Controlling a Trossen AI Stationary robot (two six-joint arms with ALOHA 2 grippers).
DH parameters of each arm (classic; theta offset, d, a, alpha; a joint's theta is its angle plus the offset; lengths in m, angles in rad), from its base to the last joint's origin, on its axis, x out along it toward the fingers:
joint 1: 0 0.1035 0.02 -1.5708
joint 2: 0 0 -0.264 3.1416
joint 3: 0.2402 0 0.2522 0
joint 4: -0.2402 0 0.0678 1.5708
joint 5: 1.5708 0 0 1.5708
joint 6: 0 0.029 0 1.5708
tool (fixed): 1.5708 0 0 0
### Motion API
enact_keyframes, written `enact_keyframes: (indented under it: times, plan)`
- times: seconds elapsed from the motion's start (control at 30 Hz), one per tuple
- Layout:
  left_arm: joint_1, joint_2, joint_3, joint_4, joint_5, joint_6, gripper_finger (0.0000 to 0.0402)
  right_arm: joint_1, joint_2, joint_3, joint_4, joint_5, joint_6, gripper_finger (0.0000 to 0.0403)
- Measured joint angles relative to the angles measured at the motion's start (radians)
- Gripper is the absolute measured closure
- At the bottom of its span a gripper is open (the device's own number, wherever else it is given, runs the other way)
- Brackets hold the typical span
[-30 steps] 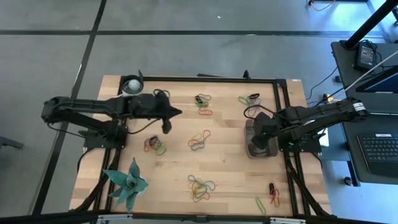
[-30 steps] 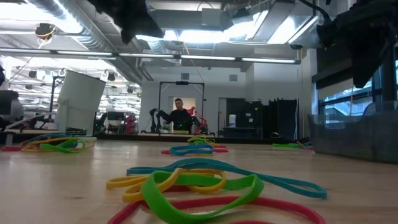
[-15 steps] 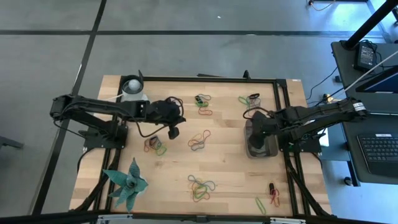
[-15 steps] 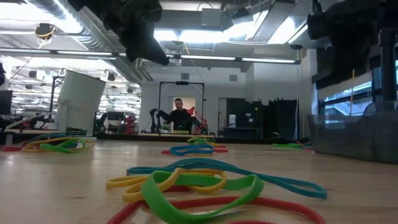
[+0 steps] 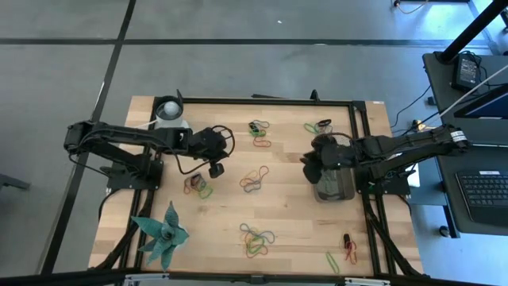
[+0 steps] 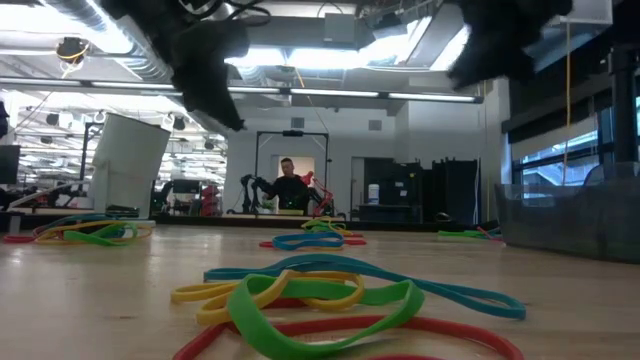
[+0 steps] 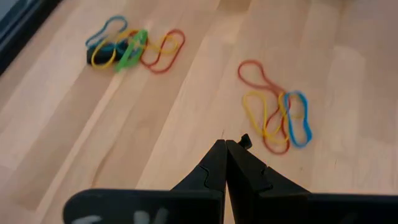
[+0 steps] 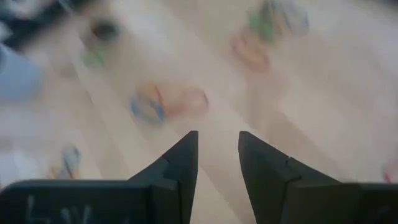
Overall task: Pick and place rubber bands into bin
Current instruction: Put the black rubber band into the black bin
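Observation:
Rubber bands lie in loose clusters on the wooden table: one (image 5: 198, 186) near my left gripper, one (image 5: 254, 179) mid-table, one (image 5: 255, 238) near the front, others (image 5: 259, 129) at the back. The bin (image 5: 335, 189), a dark grey tray, stands at the right under my right arm. My left gripper (image 5: 216, 168) (image 7: 225, 144) hangs shut above bare wood between two clusters (image 7: 273, 115) (image 7: 134, 48), slanting down. My right gripper (image 5: 306, 164) (image 8: 217, 140) is open and holds nothing, slanting down just left of the bin.
A white cup (image 5: 168, 111) stands at the back left, and a teal plant ornament (image 5: 163, 234) at the front left. More bands (image 5: 348, 248) lie at the front right corner. Black frame rails (image 5: 359, 127) run along the table's edges.
My left gripper has sunk toward the table and tipped further downward, staying shut. My right gripper pointed down over the bin; it has tipped up, risen a little and swung toward the table's middle, its fingers still apart.

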Motion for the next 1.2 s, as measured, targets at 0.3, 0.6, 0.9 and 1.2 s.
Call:
enact_keyframes:
  times: [0.3,0.6,0.9,1.2]
  plan:
    - [0.005,0.0,0.0,-0.043,-0.025,0.154,0.04,-0.058,0.0,0.0,0.36,0.101,-0.234,0.0283]
    - [0.021,0.0,0.0,-0.217,-0.055,0.131,0.036,-0.088,0.0,0.0,0.333,0.101,-0.23,0.0283]
    - [0.065,0.0,-0.037,-0.444,-0.032,-0.104,0.0288,-0.088,0.0,0.0,0.274,0.1,-0.229,0.0283]
    - [0.07,0.0,-0.131,-0.446,0.052,-0.104,0.0303,-0.088,0.0,0.0,0.251,0.098,-0.231,0.0283]
